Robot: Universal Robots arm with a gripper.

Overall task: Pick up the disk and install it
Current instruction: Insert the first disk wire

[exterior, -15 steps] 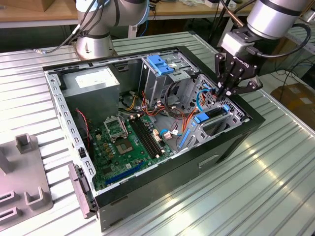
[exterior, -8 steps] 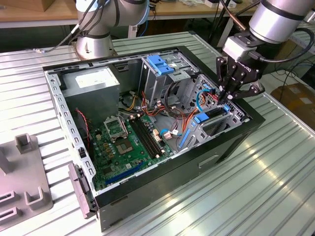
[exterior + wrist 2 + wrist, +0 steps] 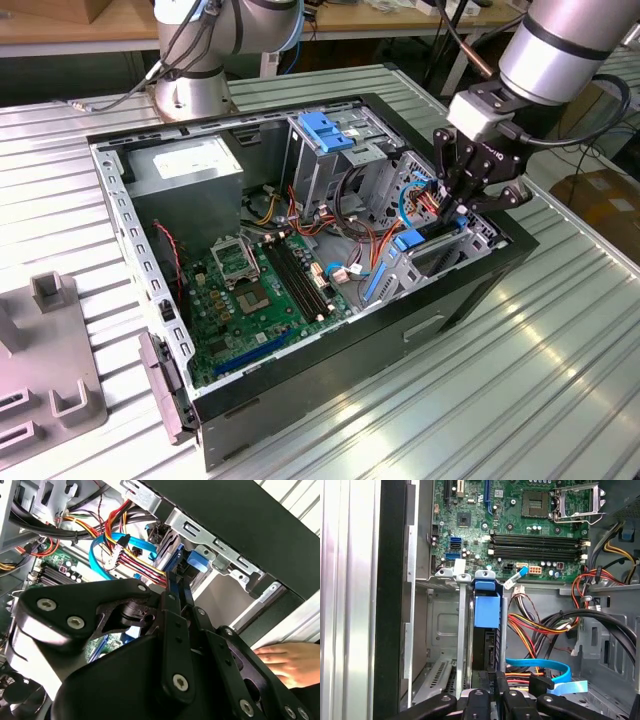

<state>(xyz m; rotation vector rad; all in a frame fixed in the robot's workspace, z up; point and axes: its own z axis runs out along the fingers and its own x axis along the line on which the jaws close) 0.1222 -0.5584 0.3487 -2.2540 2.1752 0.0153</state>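
Ribbed metal tabletop supports an open computer case lying on its side, motherboard exposed. From the case centre in the exterior view, the grey power-supply box lies at about 10 o'clock and the tall drive cage with its blue bracket at about 12 o'clock. The gripper sits at about 3 o'clock, reaching down into the drive bay beside the case's side wall. The disk, blue carrier uppermost, stands on edge in the metal bay slot, directly in line with the fingers. The black fingers are drawn narrow and appear to be closed on the disk's rear edge, though contact is partly obscured by the linkage. Red, yellow and blue cables run just beside the bay. A person's hand rests on the tabletop near the case in the second wrist view.
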